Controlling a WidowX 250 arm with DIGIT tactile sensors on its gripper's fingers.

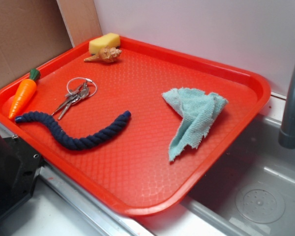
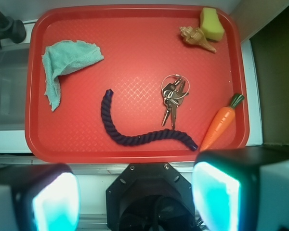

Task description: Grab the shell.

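The tan spiral shell [image 1: 104, 55] lies at the far left corner of the red tray [image 1: 137, 167], touching the yellow sponge [image 1: 104, 43] behind it. In the wrist view the shell [image 2: 196, 37] is at the top right, next to the sponge [image 2: 211, 23]. My gripper [image 2: 135, 197] hangs high above the tray's near edge, far from the shell. Its two fingers [image 2: 216, 197] stand wide apart with nothing between them. The gripper does not show in the exterior view.
On the tray lie a toy carrot [image 1: 22, 95], a bunch of keys [image 1: 76, 96], a dark blue rope [image 1: 73, 130] and a crumpled teal cloth [image 1: 194, 118]. A grey sink [image 1: 258, 196] with a faucet pipe [image 1: 292, 108] lies to the right. Brown cardboard [image 1: 24, 34] stands at the back left.
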